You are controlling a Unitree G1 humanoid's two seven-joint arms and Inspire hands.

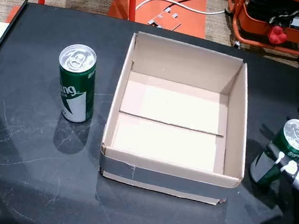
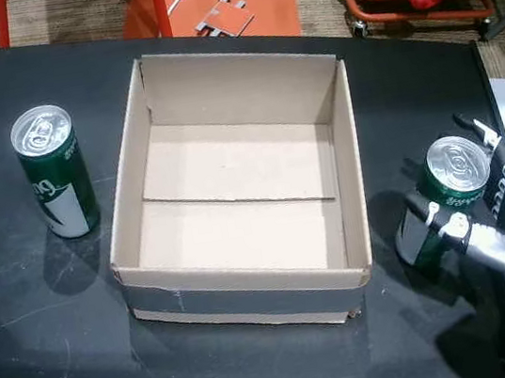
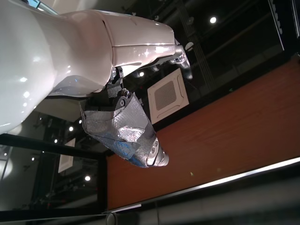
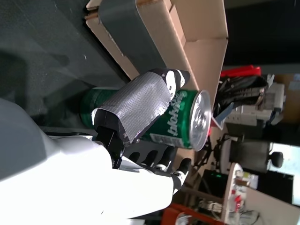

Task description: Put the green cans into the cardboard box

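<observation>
Green can (image 2: 448, 193) within right hand's (image 2: 496, 229) open fingers (image 4: 140, 101)

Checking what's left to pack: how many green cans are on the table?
2. One green can stands upright left of the cardboard box, untouched. The other can stands right of the box, with the right hand around it. None in the box.

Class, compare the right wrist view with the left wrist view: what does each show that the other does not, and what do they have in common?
Only the right wrist view shows task items: the right hand open around a green aluminium drink can, which stands on the black table beside the taped corner of the open cardboard box.

Only the left wrist view shows the left hand, raised toward a dark ceiling with a square vent and small lights, holding nothing visible.

Both show a white robot forearm and a thumb covered in grey tape.
</observation>
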